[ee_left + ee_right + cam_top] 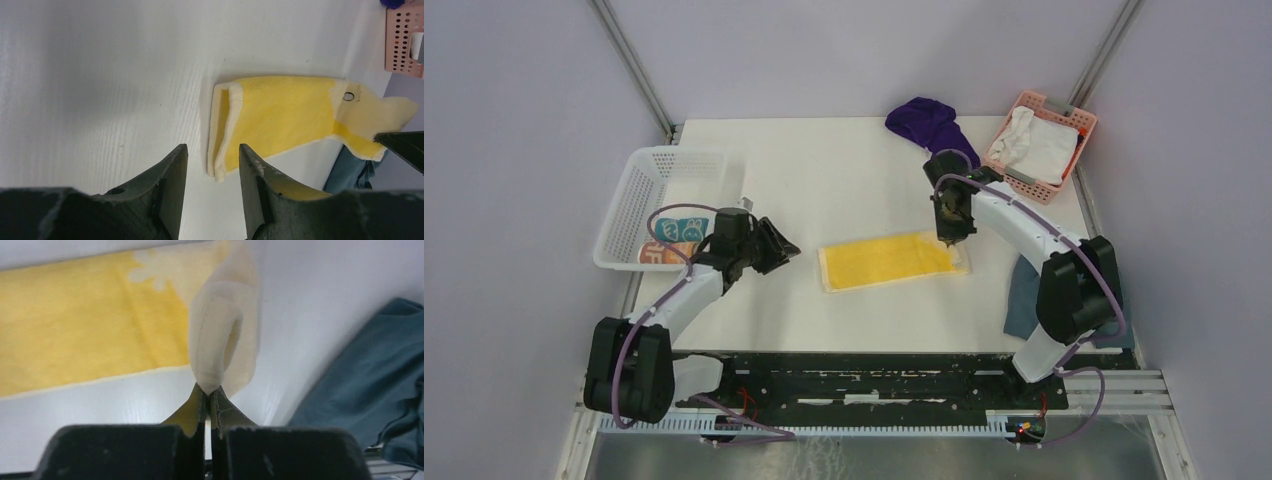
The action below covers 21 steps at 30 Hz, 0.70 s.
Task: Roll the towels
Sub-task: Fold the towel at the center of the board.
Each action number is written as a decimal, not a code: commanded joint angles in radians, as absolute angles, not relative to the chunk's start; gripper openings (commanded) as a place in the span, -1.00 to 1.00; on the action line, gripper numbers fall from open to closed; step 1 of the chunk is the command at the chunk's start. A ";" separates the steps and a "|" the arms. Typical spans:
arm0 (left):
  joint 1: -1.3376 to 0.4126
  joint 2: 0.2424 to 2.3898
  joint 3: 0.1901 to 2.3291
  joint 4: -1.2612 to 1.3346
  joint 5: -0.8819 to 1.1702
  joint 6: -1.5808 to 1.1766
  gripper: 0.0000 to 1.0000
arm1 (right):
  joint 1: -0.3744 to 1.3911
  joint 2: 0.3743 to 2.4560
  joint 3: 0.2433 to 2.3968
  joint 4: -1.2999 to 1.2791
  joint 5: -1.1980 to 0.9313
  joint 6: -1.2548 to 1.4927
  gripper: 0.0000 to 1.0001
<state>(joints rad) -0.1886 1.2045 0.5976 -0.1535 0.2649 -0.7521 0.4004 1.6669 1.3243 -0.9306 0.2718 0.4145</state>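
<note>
Right gripper [207, 390] pinches yellow towel [75, 325] at its corner; left gripper [212, 150] parted.

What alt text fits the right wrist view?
The right fingers pinch shut on a pale corner of the yellow towel, lifted into a loop. The rest lies flat on the white table; a blue-grey cloth lies at right.

A white surface [824, 170] carries a white plastic basket [669, 155] at its left edge and a pink basket [1064, 112] at the far right corner. A white cloth [1039, 145] lies crumpled inside the pink one. A blue-grey cloth [1022, 295] lies at the right near edge.
</note>
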 commanded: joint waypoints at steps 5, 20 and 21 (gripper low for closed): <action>-0.235 1.304 0.577 0.021 0.300 -0.856 -0.03 | 0.582 1.752 1.498 -0.939 0.072 0.473 -0.99; -0.300 1.470 0.570 0.147 0.313 -0.899 -0.11 | 0.817 2.013 1.782 -0.996 0.058 0.529 -0.90; -0.304 1.478 0.568 0.152 0.313 -0.901 -0.12 | 0.823 2.022 1.795 -0.998 0.058 0.536 -0.90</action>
<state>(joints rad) -0.2848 1.4528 0.5777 0.0746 0.2981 -0.8612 0.8066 1.9991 1.7180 -0.9764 0.0570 0.4961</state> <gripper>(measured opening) 0.453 0.047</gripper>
